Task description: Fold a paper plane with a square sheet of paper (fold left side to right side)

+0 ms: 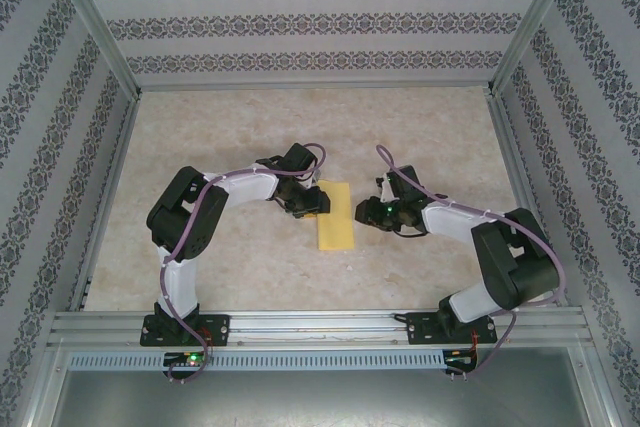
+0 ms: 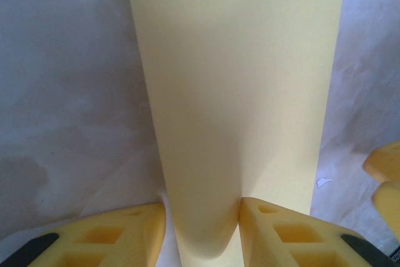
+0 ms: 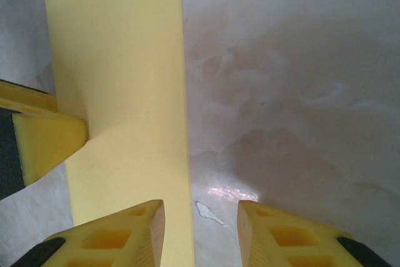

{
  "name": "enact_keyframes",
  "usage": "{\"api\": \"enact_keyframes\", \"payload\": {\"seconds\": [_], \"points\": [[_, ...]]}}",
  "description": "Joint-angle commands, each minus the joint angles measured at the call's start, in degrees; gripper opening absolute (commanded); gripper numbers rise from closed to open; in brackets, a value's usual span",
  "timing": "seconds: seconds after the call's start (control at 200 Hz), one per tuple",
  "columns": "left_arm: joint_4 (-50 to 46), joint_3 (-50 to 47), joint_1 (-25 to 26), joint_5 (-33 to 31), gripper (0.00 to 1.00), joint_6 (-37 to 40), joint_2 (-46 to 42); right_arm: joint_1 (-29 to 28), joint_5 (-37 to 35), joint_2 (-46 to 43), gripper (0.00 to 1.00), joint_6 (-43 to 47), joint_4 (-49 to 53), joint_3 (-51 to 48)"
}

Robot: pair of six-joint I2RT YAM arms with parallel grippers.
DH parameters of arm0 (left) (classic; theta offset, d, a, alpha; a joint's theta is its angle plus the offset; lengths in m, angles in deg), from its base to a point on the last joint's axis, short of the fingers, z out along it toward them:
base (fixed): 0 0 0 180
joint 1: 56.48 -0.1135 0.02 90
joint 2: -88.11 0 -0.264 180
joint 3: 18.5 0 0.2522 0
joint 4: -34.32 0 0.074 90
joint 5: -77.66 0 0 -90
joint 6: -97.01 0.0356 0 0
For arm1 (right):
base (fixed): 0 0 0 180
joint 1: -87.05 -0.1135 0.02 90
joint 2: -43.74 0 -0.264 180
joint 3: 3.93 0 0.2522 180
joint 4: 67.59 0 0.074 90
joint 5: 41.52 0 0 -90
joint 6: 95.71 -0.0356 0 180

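One fold looks made and the rest is ahead: the square sheet of paper [image 1: 337, 222] now lies as a narrow doubled rectangle, so the left side seems to be brought over onto the right. I judge the fold unfinished, because in the left wrist view its edge bulges as a soft rounded roll, not a pressed crease. No slanted corner, nose or wing shows, so the sharpening of this crease and every later fold are left to do. The strip has square ends and so points neither way. Its long axis runs from the arms' bases toward the far wall, crosswise to the reach of both tools. It lies flat on the table [image 3: 300, 92] between them. The left gripper [image 2: 202, 207] meets the sheet's left long edge, toward the far end, and its two fingers touch the rolled fold on either side, so it appears to pinch the paper lightly. The right gripper [image 3: 200, 207] sits at the opposite long edge with its jaws parted. One finger is over the paper, the other over bare table, and it grasps nothing.
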Motion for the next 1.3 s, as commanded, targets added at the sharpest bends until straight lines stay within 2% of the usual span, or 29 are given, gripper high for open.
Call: {"api": "enact_keyframes", "payload": {"seconds": [0.0,0.125,0.355,0.475,0.804,0.889,1.299], "points": [[2.08,-1.99,3.35,-4.01,0.39,1.49,7.76,-0.85,1.46,1.03,0.35,-1.03,-1.85,1.99],[2.06,-1.88,3.37,-4.1,0.39,1.37,7.91,-1.47,2.43,2.28,0.32,-2.14,-3.47,2.66],[1.88,-1.78,3.37,-4.43,0.39,1.38,7.83,-2.87,5.81,5.96,0.13,-4.46,-7.88,4.26],[1.88,-1.87,3.35,-4.44,0.39,1.37,7.88,-3.41,6.01,8.07,0.07,-4.66,-8.3,5.15],[1.97,-1.65,3.34,-4.65,0.39,1.37,7.31,-3.51,4.97,12.54,0.0,-4.94,-7.57,4.39],[2.18,-1.87,3.27,-5.38,0.42,1.47,6.02,-3.51,3.79,13.14,0.0,-4.13,-6.11,4.2],[1.47,-5.33,0.33,-11.32,0.55,5.31,-10.83,-3.55,-0.15,15.17,0.0,-1.15,-0.64,4.01]]}}
